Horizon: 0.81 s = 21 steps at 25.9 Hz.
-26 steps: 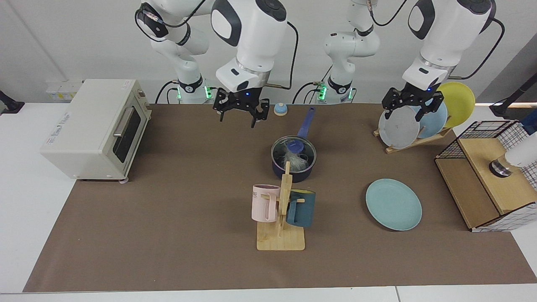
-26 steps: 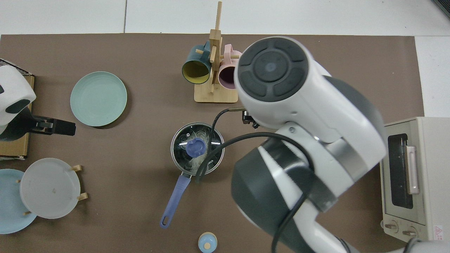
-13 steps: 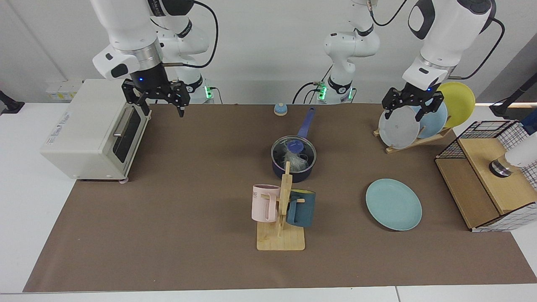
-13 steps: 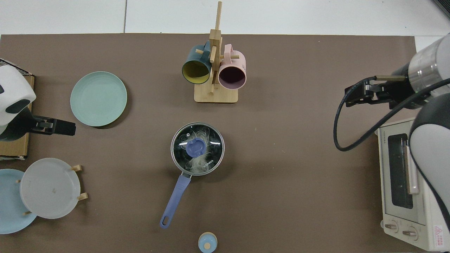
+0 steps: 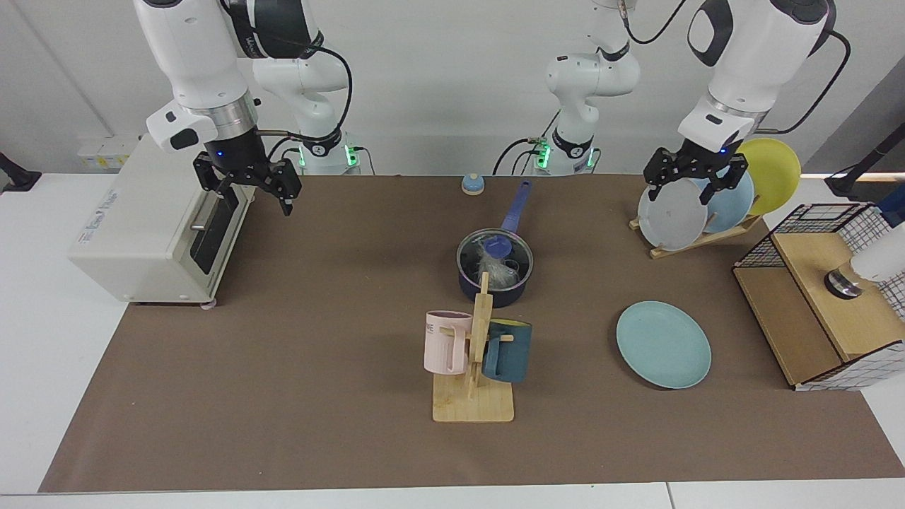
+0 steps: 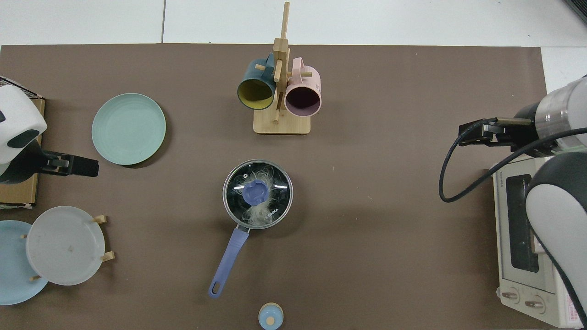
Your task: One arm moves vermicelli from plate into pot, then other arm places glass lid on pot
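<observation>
Two white jointed arms standing behind brown mat (image 5: 297,339) on white table, pale wall beyond. Right gripper (image 5: 249,184), black claw spread and empty, hanging at cream toaster oven's (image 5: 152,215) front corner. Left gripper (image 5: 694,178), also spread and empty, waiting over wooden plate rack (image 5: 696,237). Round clear glass lid with blue knob (image 6: 257,193) sitting on dark navy saucepan (image 5: 495,267), white vermicelli tangle (image 6: 261,213) beneath it, well apart from both claws. Pale teal-green dinner plate (image 5: 663,344) lying bare nearby.

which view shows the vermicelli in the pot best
The top view: the vermicelli shows through the glass lid around the knob and toward the handle. The facing view catches only a pale clump, partly behind the mug stand.
</observation>
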Each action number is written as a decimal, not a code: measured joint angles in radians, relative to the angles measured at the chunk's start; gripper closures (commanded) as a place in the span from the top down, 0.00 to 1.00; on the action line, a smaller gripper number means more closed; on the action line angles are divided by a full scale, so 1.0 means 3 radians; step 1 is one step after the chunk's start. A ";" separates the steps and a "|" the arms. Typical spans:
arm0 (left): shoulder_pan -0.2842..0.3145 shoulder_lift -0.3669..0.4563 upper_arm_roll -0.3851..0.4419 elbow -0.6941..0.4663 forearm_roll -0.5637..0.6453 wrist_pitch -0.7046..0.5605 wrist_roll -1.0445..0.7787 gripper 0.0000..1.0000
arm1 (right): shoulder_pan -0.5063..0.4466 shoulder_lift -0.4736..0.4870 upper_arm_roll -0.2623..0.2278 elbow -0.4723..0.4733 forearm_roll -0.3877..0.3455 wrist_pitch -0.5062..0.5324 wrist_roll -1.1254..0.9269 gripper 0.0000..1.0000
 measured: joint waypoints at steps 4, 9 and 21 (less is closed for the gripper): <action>0.0000 0.0000 0.0000 0.0000 0.0000 0.0000 0.0000 1.00 | 0.0004 -0.0053 0.0005 0.0002 0.0001 -0.0137 0.0000 1.00; 0.0000 0.0000 0.0000 0.0000 0.0000 0.0000 0.0000 1.00 | 0.0004 -0.0093 0.0006 0.0003 0.0001 -0.0258 0.0000 1.00; 0.0000 0.0000 0.0000 0.0000 0.0000 0.0000 0.0000 1.00 | -0.0008 -0.0087 0.0009 -0.0015 0.0002 -0.0336 0.0000 1.00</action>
